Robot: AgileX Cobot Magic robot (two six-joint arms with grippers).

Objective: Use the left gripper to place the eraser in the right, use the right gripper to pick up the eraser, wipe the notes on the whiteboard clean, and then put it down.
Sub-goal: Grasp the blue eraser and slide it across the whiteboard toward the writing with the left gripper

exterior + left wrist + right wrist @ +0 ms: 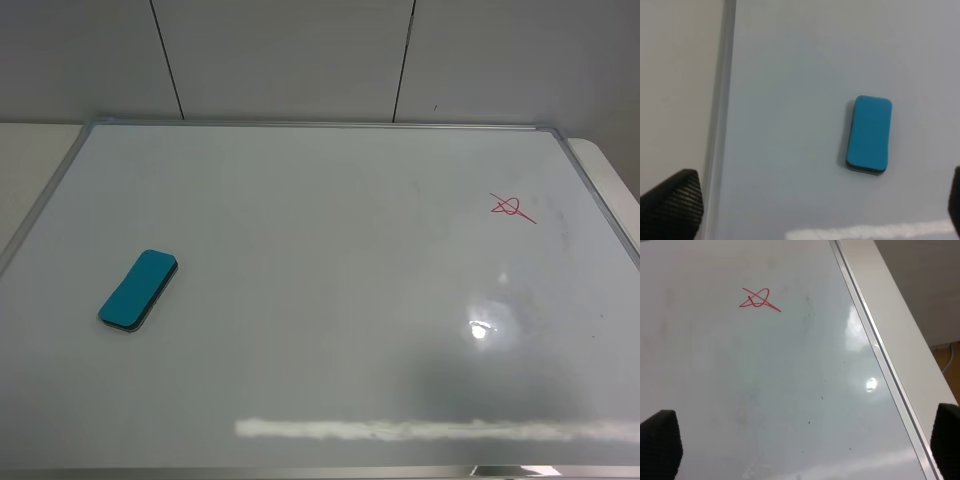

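Eraser (138, 290) is lying flat on the left side of the whiteboard (320, 300), well apart from the notes (511, 208), left gripper (812, 210) and right gripper (802, 445) both hanging wide open and empty, so a skewed left pinch is likely risking skidding it across the gloss.

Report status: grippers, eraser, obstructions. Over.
Left gripper and right gripper: jaws open, empty. Eraser flat on whiteboard, left side, untouched. Notes unwiped, far right. Nothing between them.
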